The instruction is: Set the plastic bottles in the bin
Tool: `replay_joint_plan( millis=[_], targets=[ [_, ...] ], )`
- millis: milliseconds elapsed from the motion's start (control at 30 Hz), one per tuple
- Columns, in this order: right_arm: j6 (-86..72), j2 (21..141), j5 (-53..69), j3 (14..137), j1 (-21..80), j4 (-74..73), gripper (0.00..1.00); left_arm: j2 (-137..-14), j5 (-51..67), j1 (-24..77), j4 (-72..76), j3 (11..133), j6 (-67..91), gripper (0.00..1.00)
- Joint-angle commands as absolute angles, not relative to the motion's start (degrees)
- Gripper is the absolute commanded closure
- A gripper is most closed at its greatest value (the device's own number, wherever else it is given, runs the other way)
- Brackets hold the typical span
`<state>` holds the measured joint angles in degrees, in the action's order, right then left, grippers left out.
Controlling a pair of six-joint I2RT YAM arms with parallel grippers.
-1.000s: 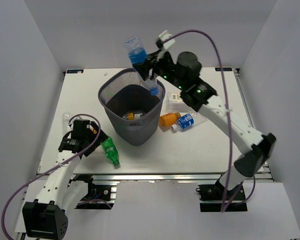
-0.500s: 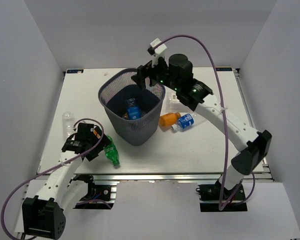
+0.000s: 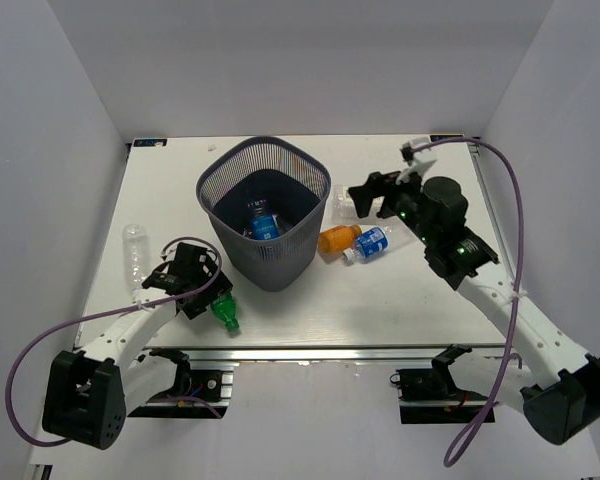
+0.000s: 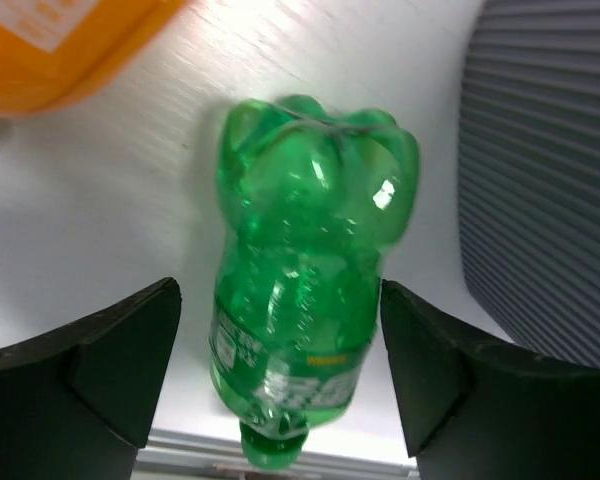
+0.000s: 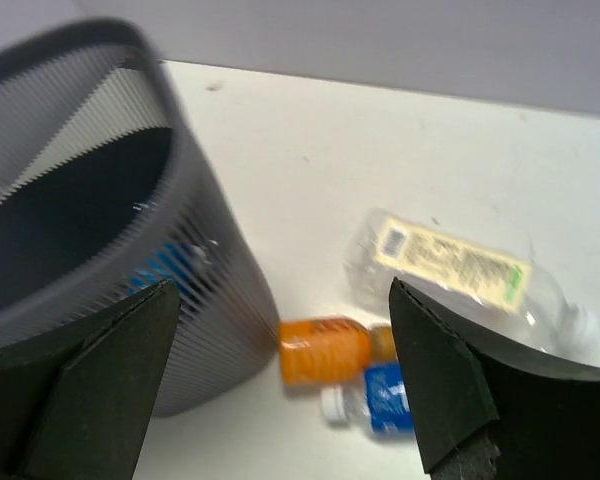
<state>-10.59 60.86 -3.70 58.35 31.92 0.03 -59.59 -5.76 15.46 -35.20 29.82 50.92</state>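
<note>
The dark grey mesh bin [image 3: 223, 178] stands mid-table with a blue-labelled bottle [image 3: 263, 222] inside. My left gripper [image 3: 208, 297] is open, its fingers [image 4: 110, 350] on either side of a green bottle [image 4: 305, 270] lying near the front edge [image 3: 224, 311]. An orange bottle [image 4: 60, 35] lies just beyond it. My right gripper [image 3: 364, 195] is open and empty, right of the bin. Below it lie an orange bottle [image 5: 325, 350], a blue-labelled clear bottle [image 5: 392, 398] and a squarish white-labelled clear bottle [image 5: 458, 265]. These also show in the top view: orange [image 3: 337, 238], blue-labelled [image 3: 369, 243], squarish [image 3: 344, 199].
A clear bottle [image 3: 133, 246] lies near the table's left edge. The bin's wall [image 4: 550, 170] stands close on the right of the green bottle. The table's front edge runs just past the green bottle's cap.
My right gripper let the blue-labelled bottle drop into the bin, then drew back to the right and lower. My left gripper moved toward the front edge, over the green bottle.
</note>
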Motion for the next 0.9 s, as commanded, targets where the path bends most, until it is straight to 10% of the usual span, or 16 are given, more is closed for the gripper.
replay_joint_plan(
  millis=[0,300,867],
  targets=[
    [-16.96,55.82,-4.22,53.71,27.62,3.34,0.11,-59.24,-8.17,15.82,-31.91,27.95,52.64,0.13],
    [-17.49,50.98,-7.64,48.35,24.44,0.44,0.11,-53.29,-13.25,15.82,-38.92,33.03,53.08,0.61],
    [-16.88,51.59,-5.89,49.74,21.36,-4.21,0.11,-50.78,-43.16,15.82,-49.32,71.15,51.52,0.60]
  ],
)
